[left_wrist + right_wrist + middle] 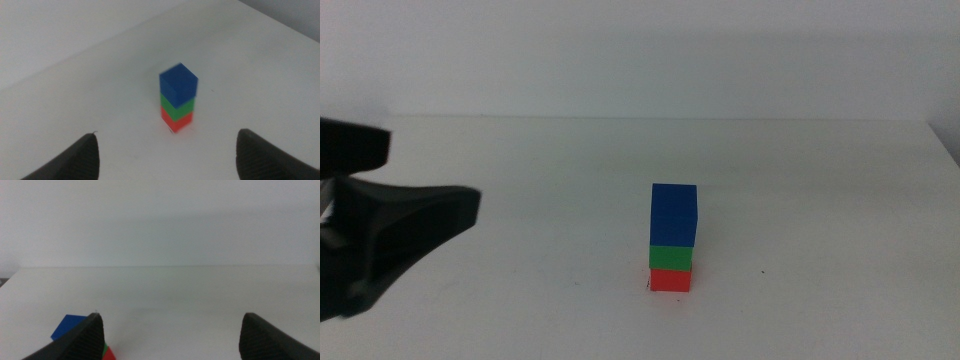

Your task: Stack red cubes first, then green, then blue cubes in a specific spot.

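The blue cube is seen topping the green cube and red cube, nothing crowding them on the table, left gripper and right gripper both released, a faint speck perhaps nearby.

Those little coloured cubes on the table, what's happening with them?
A stack of three stands on the white table: the red cube at the bottom, the green cube on it, the blue cube on top. Nothing is holding them. The left gripper is off to the left of the stack, jaws open and empty. The right gripper is also open and empty, with the stack just beside one jaw in its own view.
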